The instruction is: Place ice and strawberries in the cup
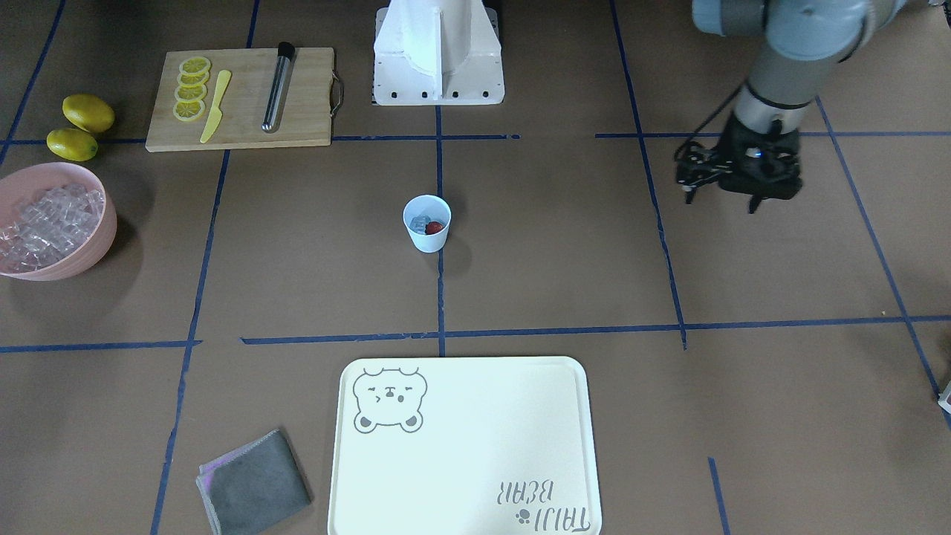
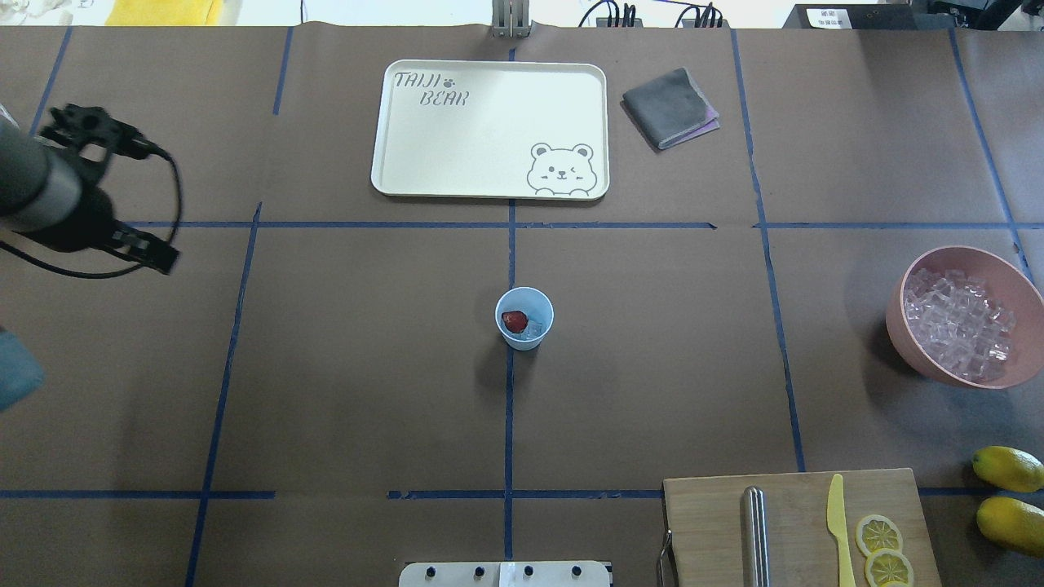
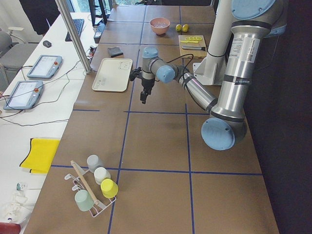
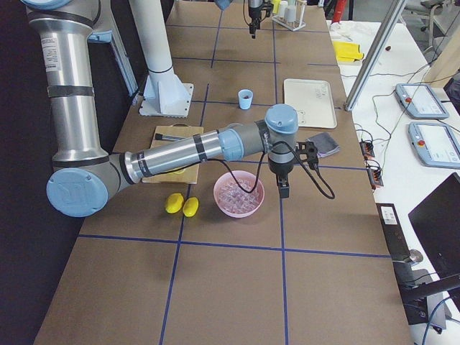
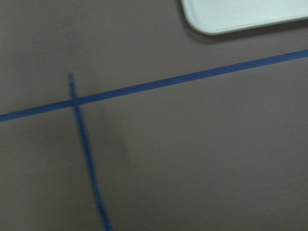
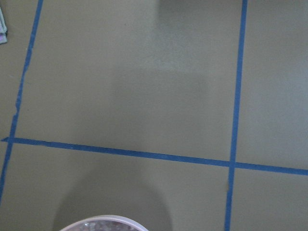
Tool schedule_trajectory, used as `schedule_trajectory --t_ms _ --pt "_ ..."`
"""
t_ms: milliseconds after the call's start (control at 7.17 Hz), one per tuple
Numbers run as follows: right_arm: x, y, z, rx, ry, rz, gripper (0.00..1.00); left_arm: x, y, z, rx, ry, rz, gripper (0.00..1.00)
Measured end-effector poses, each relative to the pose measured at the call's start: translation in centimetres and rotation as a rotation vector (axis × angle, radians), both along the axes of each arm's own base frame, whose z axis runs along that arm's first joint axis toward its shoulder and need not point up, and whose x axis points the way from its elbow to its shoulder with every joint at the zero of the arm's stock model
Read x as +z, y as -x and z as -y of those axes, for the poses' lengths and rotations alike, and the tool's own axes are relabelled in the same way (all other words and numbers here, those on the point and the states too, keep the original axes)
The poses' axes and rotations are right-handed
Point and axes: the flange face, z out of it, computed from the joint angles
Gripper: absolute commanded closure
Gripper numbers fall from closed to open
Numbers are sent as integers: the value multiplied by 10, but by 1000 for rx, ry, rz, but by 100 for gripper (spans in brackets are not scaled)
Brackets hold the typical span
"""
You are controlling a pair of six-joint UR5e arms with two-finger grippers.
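Observation:
The pale-blue cup [image 1: 427, 236] stands upright at the table's middle, also in the overhead view [image 2: 524, 336]. Inside it lie a dark-red strawberry [image 1: 435, 227] [image 2: 514, 320] and clear ice cubes [image 1: 419, 222] [image 2: 534, 329]. More ice [image 1: 44, 223] fills the pink bowl [image 2: 922, 359]. My left gripper [image 1: 754, 204] [image 2: 163, 261] hangs above bare table far to the cup's side, holding nothing that shows; I cannot tell how its jaws stand. My right gripper [image 4: 284, 191] shows only in the exterior right view, beside the pink bowl [image 4: 223, 205]; I cannot tell its state.
A white bear tray [image 2: 391, 163] and a grey cloth [image 2: 669, 108] lie across the table. A cutting board [image 1: 304, 111] holds lemon slices [image 1: 192, 88], a yellow knife [image 1: 215, 105] and a metal tube [image 1: 276, 88]. Two lemons [image 1: 80, 126] lie by the bowl.

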Motion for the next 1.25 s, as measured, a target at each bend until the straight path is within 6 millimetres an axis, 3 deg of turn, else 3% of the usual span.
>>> schedule_trajectory --t_ms 279,418,558,697,836,1255 --pt "51 -27 6 -75 -12 -9 1 64 144 10 93 -18 32 6" --pt "65 -35 6 -110 -14 -14 1 97 203 6 97 34 40 6" --pt "73 -41 4 -138 -14 -17 1 135 246 -7 71 137 1 5" --pt "77 -46 2 -156 -14 -20 1 159 268 -20 38 238 -62 0" --pt "79 -46 1 -167 -12 -20 1 170 277 -27 0 314 -103 0" --pt "81 -36 2 -194 -13 -27 1 174 289 -28 -96 395 -131 0"
